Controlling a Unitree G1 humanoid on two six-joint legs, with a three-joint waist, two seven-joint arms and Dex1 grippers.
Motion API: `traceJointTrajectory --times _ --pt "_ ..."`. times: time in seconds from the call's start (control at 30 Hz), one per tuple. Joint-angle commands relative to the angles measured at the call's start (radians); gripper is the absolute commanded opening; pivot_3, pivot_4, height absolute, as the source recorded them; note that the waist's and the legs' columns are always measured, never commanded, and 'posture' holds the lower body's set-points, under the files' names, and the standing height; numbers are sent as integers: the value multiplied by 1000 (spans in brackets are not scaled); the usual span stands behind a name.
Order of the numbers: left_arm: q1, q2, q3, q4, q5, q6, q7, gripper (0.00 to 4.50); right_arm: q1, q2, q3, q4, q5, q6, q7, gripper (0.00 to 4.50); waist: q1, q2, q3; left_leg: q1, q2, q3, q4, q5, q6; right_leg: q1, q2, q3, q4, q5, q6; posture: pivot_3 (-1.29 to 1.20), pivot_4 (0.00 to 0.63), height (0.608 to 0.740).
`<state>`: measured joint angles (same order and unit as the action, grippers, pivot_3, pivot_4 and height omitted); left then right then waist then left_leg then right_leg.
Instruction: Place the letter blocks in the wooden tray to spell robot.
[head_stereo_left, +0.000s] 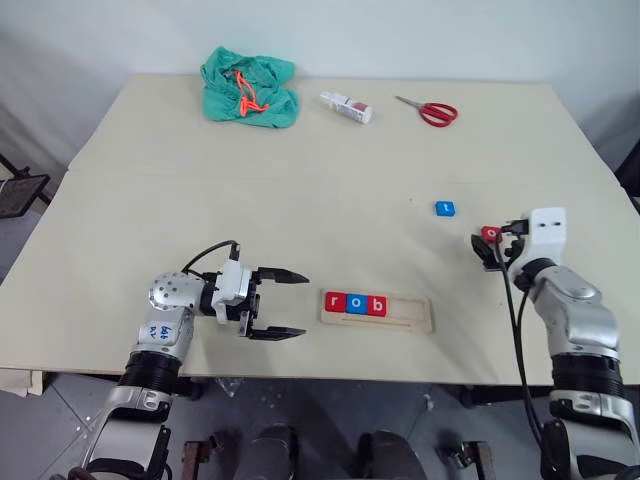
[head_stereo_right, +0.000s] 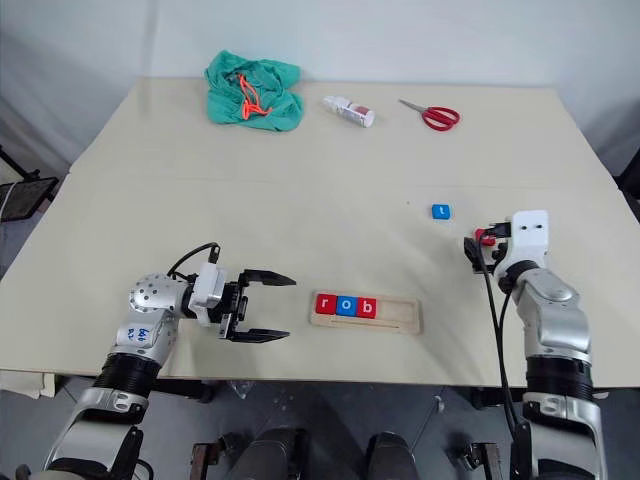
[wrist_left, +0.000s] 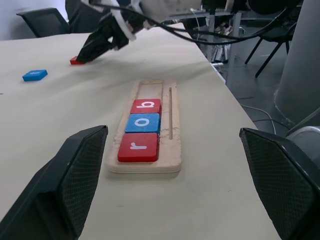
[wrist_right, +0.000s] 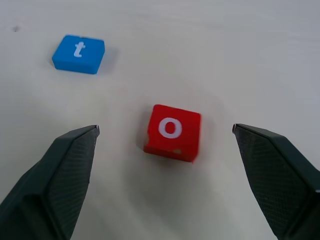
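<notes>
The wooden tray (head_stereo_left: 412, 315) lies near the table's front edge, holding a red r block (head_stereo_left: 335, 301), a blue o block (head_stereo_left: 356, 303) and a red b block (head_stereo_left: 376, 306) in a row from its left end. My left gripper (head_stereo_left: 303, 305) stands open just left of the tray, pointing at it and holding nothing. To the right, a red o block (wrist_right: 172, 132) lies flat on the table. My right gripper (wrist_right: 165, 131) is open, one finger on each side of this block and clear of it. A blue t block (head_stereo_left: 444, 208) lies a little beyond, to the left.
Along the far edge lie a crumpled green cloth with an orange cord (head_stereo_left: 250, 88), a small white bottle (head_stereo_left: 346, 107) and red-handled scissors (head_stereo_left: 436, 112). The right half of the tray's groove is bare.
</notes>
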<state>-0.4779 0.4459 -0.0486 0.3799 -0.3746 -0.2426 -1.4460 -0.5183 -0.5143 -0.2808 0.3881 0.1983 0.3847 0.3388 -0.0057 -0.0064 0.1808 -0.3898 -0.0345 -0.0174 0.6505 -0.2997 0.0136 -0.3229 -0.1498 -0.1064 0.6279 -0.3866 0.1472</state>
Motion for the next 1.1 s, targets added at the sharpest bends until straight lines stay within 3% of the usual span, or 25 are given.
traceJointTrajectory --times 0.03,0.27,0.3,0.37,0.6,0.8,0.97,1.1 --pt "18 12 14 -52 -15 6 15 4500 -53 2 1 91 -22 -87 -25 4477 0 0 0 0 0 0 0 0 0 0 0 0 0 0 0 0 150 740" --pt "48 20 19 -91 -16 16 45 4500 -98 36 20 230 -47 -165 -57 4477 -2 0 0 0 1 0 1 0 0 0 0 0 0 0 0 0 150 740" --pt "51 20 20 -94 -16 16 48 4500 -95 42 19 231 -45 -164 -61 4305 -3 0 0 0 1 0 1 0 0 0 0 0 0 0 0 0 150 740" --pt "54 21 22 -97 -15 15 53 4500 -82 53 21 214 -41 -161 -63 3865 -5 0 0 0 1 0 1 0 0 0 0 0 0 0 0 0 150 740" --pt "45 25 27 -82 -13 5 62 4500 -14 71 16 84 -25 -106 -78 1487 4 0 0 0 1 -1 1 0 0 1 0 0 0 0 0 0 150 740" --pt "17 21 25 -44 -10 -8 56 4500 103 100 4 -220 23 27 -106 1472 3 0 0 0 1 -1 0 0 0 0 0 0 1 0 0 0 150 740" --pt "-1 20 15 -17 -20 -8 16 4500 323 138 -4 -678 109 254 -137 1472 5 1 -1 0 1 -1 -1 0 0 -1 0 1 1 0 0 0 150 740" --pt "-28 18 18 28 -15 -19 -8 4500 434 171 -4 -868 119 362 -193 1472 5 1 -1 0 0 0 0 0 0 -1 0 2 1 0 0 0 150 740"
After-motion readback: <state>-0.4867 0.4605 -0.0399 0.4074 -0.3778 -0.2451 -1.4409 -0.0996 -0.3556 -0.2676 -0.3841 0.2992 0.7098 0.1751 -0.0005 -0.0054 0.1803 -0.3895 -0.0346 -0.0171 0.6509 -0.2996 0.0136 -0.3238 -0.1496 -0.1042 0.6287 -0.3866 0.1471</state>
